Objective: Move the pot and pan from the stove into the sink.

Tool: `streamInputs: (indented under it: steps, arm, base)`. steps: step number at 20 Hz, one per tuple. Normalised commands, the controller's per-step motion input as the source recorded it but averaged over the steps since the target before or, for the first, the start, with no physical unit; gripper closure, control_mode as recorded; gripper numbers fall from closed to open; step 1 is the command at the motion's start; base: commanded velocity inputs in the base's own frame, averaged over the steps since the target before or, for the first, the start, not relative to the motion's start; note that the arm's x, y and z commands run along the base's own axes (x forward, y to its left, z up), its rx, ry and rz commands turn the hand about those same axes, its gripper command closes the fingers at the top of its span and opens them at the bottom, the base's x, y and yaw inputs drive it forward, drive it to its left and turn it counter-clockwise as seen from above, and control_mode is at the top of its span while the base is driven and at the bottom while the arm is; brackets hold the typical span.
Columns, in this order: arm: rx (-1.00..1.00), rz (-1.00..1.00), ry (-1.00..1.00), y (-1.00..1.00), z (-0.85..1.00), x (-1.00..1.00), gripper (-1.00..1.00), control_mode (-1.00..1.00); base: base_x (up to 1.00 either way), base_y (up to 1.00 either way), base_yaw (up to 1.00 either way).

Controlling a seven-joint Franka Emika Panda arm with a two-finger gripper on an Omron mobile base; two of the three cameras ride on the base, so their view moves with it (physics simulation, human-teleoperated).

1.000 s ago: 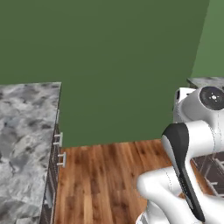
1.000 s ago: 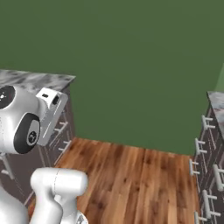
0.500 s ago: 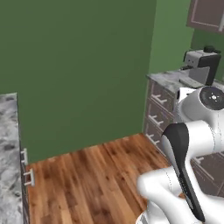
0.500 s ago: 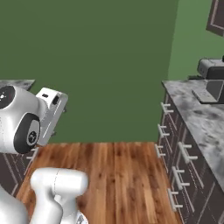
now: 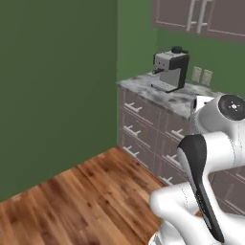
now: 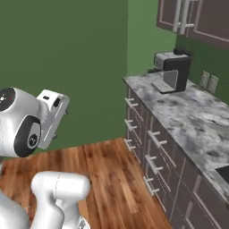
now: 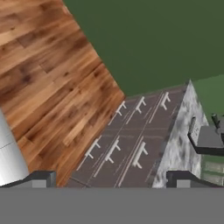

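On the grey marbled tabletop [image 6: 188,116], near the green-wall corner, a coffee machine [image 6: 172,70] is seen; end effector [image 7: 113,178] fingers are spread wide, nothing gripped.

Floor [image 5: 72,201]: wood planks, warm brown, slight sheen. Counter [image 6: 188,112]: grey marbled stone look, smooth. Drawer fronts [image 5: 143,124]: matt grey-brown w/ pale metal-look bar handles. Coffee machine [image 5: 170,69]: silver metal-look body, black plastic-looking parts. Wall [image 5: 52,86]: flat matt green paint. Upper cabinets [image 6: 197,20]: matt brown, pale bar handles.
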Motion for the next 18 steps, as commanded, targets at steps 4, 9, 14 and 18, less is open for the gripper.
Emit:
streamInputs:
  steps: [4, 9, 14, 18]
  arm:
    - [0.00, 0.00, 0.00, 0.00, 0.00, 0.00, -1.00, 1.00]
    - [0.00, 0.00, 0.00, 0.00, 0.00, 0.00, -1.00, 1.00]
    - [0.00, 0.00, 0.00, 0.00, 0.00, 0.00, -1.00, 1.00]
    - [0.00, 0.00, 0.00, 0.00, 0.00, 0.00, -1.00, 1.00]
  base:
    - [0.06, 0.03, -0.47]
    - [0.07, 0.01, -0.47]
    - [0.07, 0.00, -0.46]
    - [0.06, 0.00, -0.46]
